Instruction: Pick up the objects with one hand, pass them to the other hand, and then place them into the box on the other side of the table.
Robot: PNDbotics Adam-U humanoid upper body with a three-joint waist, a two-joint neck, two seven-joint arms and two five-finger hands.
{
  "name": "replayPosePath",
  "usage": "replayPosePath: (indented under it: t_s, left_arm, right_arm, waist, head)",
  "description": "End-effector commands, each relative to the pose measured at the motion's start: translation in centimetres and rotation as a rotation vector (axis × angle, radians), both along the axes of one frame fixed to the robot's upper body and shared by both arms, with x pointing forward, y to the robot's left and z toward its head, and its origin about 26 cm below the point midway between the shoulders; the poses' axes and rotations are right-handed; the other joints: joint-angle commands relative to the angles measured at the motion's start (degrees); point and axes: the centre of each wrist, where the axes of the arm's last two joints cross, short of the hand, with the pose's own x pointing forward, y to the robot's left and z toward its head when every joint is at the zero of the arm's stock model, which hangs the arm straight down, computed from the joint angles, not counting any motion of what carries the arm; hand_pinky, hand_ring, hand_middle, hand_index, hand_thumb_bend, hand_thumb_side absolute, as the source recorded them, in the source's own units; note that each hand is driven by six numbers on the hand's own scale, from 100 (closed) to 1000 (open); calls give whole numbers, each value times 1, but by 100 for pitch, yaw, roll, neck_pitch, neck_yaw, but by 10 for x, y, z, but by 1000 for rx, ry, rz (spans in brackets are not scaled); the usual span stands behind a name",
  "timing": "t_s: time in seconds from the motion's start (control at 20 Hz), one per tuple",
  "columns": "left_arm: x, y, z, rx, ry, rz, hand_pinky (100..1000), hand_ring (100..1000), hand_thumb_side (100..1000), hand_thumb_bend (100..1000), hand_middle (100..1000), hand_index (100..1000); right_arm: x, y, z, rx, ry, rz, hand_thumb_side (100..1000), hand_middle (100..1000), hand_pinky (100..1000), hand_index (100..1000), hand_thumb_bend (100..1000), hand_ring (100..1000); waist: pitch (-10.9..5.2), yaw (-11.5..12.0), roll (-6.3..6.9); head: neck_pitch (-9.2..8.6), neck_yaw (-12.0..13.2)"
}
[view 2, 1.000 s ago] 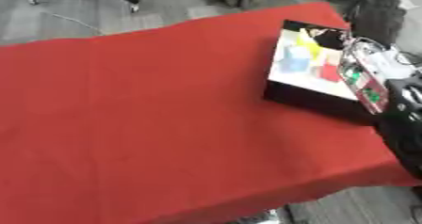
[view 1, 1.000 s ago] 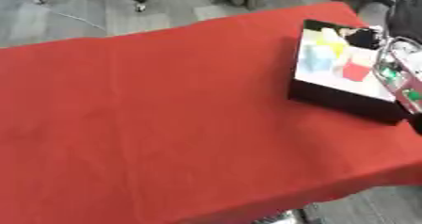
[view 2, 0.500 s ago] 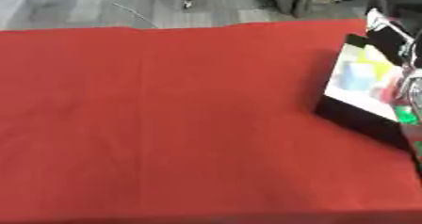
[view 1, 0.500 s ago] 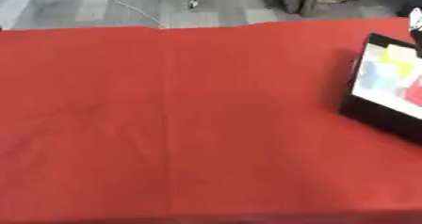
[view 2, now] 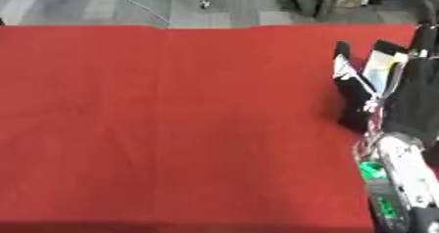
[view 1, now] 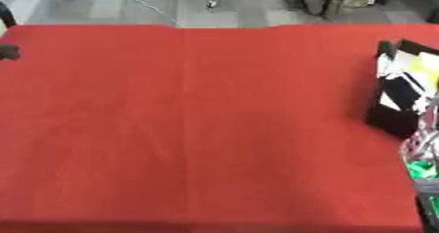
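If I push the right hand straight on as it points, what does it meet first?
Most likely nothing but air: the right hand points up and away from the robot, above the black box; depth is unclear.

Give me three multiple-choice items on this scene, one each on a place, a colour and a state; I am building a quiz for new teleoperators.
1. Where is the black box?
A. at the table's right edge
B. at the table's left edge
C. in the middle

2. What colour is the tablecloth?
A. blue
B. red
C. white

3. Is the box upright or tipped?
A. lying upside down
B. folded flat
C. open side showing

Key:
1 A: the black box sits by the right edge, beside the robot's right arm.
2 B: the tablecloth is red all over.
3 C: light, yellowish contents show through the box's open side.
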Motion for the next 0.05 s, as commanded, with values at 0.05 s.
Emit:
replayPosePath:
  t_s: [0.05]
  left_arm:
    - [-3,-2,7,19,-15,8,875,628,833,163,590,727]
  right_arm:
    - [-3,5,5,53,-95,-87,472,649,465,870,502,751]
  waist:
    - [-63,2,7]
  head:
    - [-15,-34]
